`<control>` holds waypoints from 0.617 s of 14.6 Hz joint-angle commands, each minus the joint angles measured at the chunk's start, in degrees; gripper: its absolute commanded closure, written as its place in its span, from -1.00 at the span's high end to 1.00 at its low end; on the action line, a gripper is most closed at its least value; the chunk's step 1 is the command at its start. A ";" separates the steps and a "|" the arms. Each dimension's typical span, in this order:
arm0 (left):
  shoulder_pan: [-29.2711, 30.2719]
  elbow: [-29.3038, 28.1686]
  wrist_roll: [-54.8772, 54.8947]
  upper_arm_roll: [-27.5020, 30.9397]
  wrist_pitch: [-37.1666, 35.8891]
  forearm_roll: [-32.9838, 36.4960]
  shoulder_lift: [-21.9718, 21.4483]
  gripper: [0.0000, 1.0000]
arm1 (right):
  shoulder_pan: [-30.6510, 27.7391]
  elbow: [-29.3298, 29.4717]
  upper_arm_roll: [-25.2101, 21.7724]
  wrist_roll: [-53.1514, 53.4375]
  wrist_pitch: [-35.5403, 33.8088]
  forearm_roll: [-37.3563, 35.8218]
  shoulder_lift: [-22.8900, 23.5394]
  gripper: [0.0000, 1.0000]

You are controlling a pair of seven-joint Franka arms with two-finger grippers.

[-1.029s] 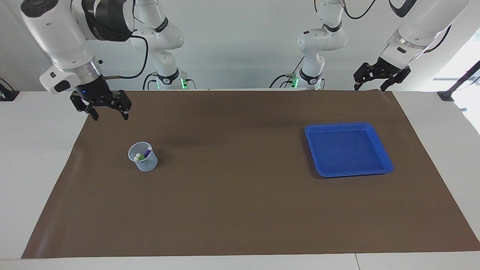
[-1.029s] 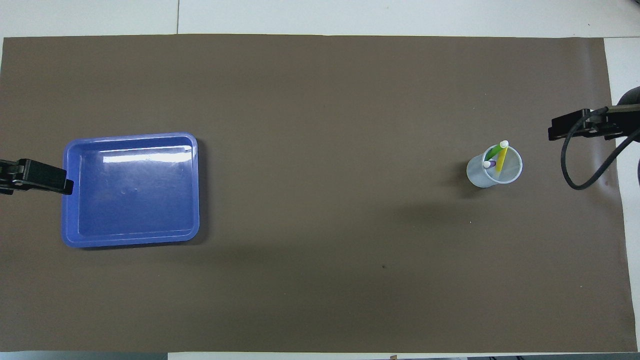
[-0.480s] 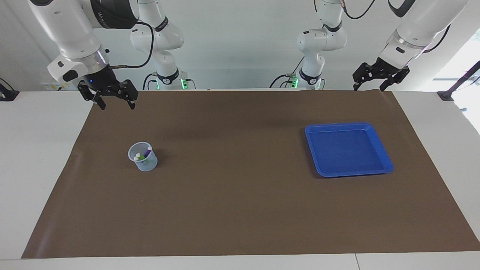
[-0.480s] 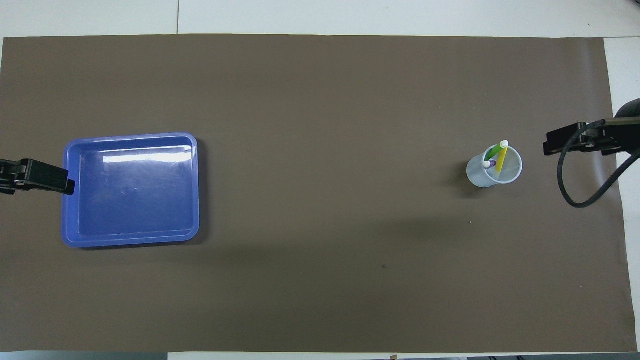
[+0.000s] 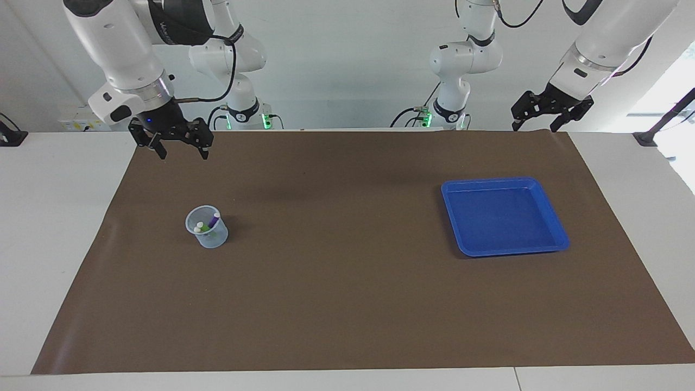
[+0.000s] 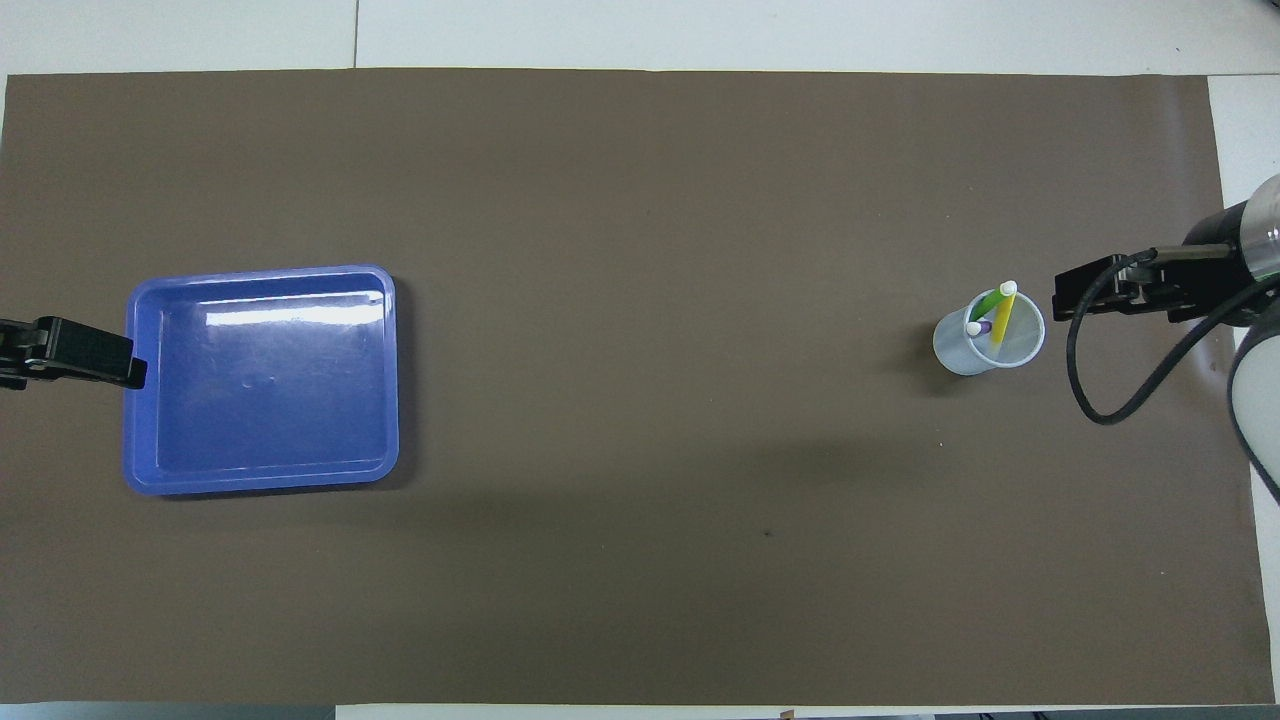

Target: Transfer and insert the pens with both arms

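Three pens stand in a clear cup [image 5: 207, 227] [image 6: 988, 332] on the brown mat, toward the right arm's end. In the overhead view I can tell the yellow pen [image 6: 1003, 312], the green pen [image 6: 985, 303] and the purple pen [image 6: 978, 327] apart, pale caps up. My right gripper [image 5: 183, 156] [image 6: 1065, 300] hangs open and empty in the air over the mat, beside the cup and apart from it. My left gripper [image 5: 534, 130] [image 6: 135, 372] waits open and empty above the mat's edge by the blue tray.
A blue tray [image 5: 504, 215] [image 6: 262, 378] with nothing in it lies toward the left arm's end. The brown mat [image 5: 347, 282] covers most of the white table. The white bases of my own two arms, with green lights, stand at the robots' end.
My right gripper has risen and swung sideways toward the cup's side of the mat, still open. The left gripper, the cup, the pens and the tray have hardly moved.
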 commanded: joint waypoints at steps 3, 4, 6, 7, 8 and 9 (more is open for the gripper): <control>-0.42 0.84 -0.70 0.63 -0.74 1.25 0.42 1.00 | -1.58 -1.83 1.68 0.60 0.40 -0.78 -1.63 1.00; -0.42 0.84 -0.70 0.72 -0.74 1.25 0.42 1.00 | -1.58 -1.66 1.59 0.43 0.31 -0.78 -1.63 1.00; -0.42 0.84 -0.61 0.81 -0.74 1.25 0.42 1.00 | -1.58 -1.48 1.59 0.43 0.23 -0.86 -1.54 1.00; -0.42 0.84 -0.61 0.81 -0.65 1.25 0.42 1.00 | -1.58 -1.48 1.68 0.43 0.14 -0.95 -1.54 1.00; -0.50 0.84 -0.61 0.81 -0.73 1.25 0.51 1.00 | -1.58 -1.39 1.68 0.43 0.05 -1.04 -1.45 1.00; -0.59 0.84 -0.61 0.81 -0.74 1.25 0.51 1.00 | -1.58 -0.96 1.68 0.34 -0.04 -1.56 -1.36 1.00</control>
